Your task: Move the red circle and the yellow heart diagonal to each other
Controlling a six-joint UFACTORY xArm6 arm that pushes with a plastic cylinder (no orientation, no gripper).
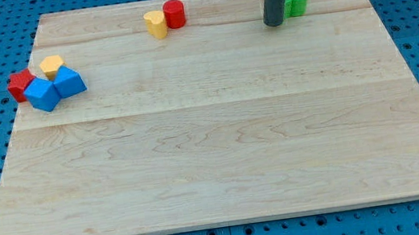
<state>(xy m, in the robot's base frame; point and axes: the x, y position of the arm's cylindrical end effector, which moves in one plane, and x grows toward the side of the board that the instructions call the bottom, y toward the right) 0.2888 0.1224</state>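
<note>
The red circle (174, 13) stands near the top edge of the wooden board (220, 132), left of centre. The yellow heart (155, 24) touches it on its lower left side. My tip (274, 23) is down on the board well to the right of both, just left of a green block (296, 0) and close to it. The rod rises out of the view's top.
At the left edge a cluster sits together: a red block (20, 84), a yellow block (52, 67) and two blue blocks (68, 81) (42, 95). Blue pegboard surrounds the board.
</note>
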